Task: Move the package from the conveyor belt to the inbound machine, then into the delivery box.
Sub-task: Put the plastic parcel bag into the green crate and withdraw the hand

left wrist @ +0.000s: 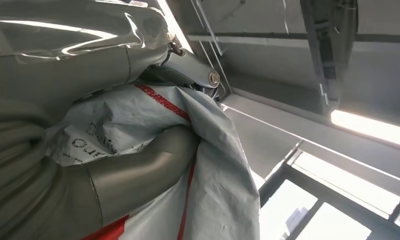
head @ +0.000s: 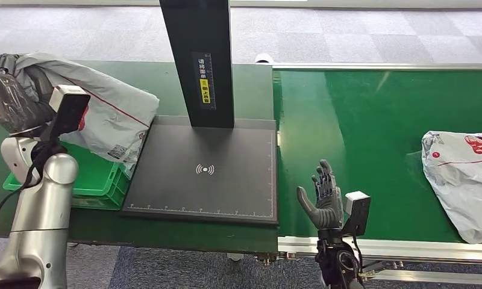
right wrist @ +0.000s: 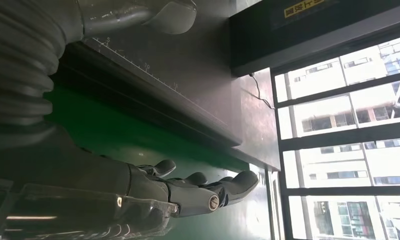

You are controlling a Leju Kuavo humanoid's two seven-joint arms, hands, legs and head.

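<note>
Silver left arm nearest the head camera, left hand (head: 12, 102) raised over the surface's left edge, wrapped around a grey package (head: 100, 108) held above the green delivery box (head: 97, 177). Package directly over the box, long axis running down toward the inbound machine (head: 205, 168) plate's left edge; so only a lowering and release seems left. Right hand (head: 324, 195) spread and bare, upright by the conveyor belt (head: 377, 120) near edge, second package (head: 461, 174) well apart at the belt's right end. Left wrist view alone reveals the thumb (left wrist: 138, 170) pressed into the bag's folds.
</note>
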